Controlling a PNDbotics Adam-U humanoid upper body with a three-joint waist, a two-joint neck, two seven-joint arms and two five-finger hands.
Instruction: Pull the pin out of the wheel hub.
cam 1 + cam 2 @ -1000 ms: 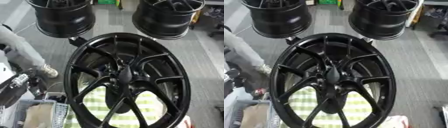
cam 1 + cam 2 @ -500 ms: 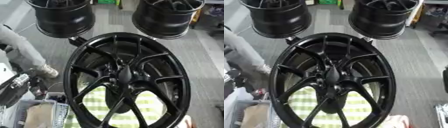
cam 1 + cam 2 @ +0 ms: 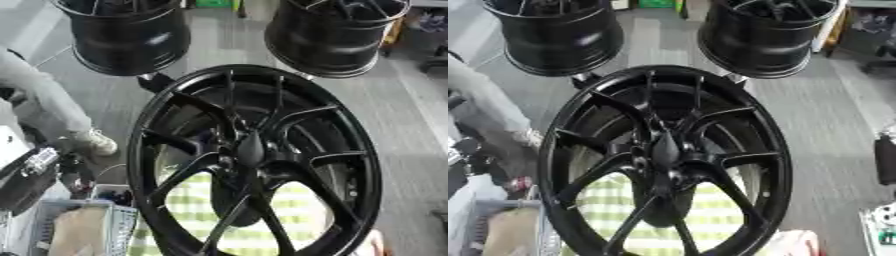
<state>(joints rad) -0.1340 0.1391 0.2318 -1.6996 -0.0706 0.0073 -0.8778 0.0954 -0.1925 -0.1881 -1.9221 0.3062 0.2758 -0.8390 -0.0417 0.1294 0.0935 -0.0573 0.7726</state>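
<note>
A large black wheel hub (image 3: 254, 160) lies flat in the middle, its spokes facing me. At its centre a dark, drop-shaped pin (image 3: 250, 148) sticks out toward me. My left hand (image 3: 35, 167) is a black and silver shape at the lower left, well apart from the hub. At the right edge of the right eye view a dark shape that seems to be my right hand (image 3: 885, 160) hangs beside the rim without touching it. Neither hand is near the pin.
Two more black wheels (image 3: 131, 35) (image 3: 337, 35) stand behind the hub. A green checked cloth (image 3: 297, 220) lies under it. A grey basket (image 3: 105, 225) sits at the lower left, something pink (image 3: 798, 242) at the lower right. A person's leg and shoe (image 3: 92, 142) show at the left.
A dark shape has come into the right edge of the right eye view beside the rim. The hub and pin have not moved.
</note>
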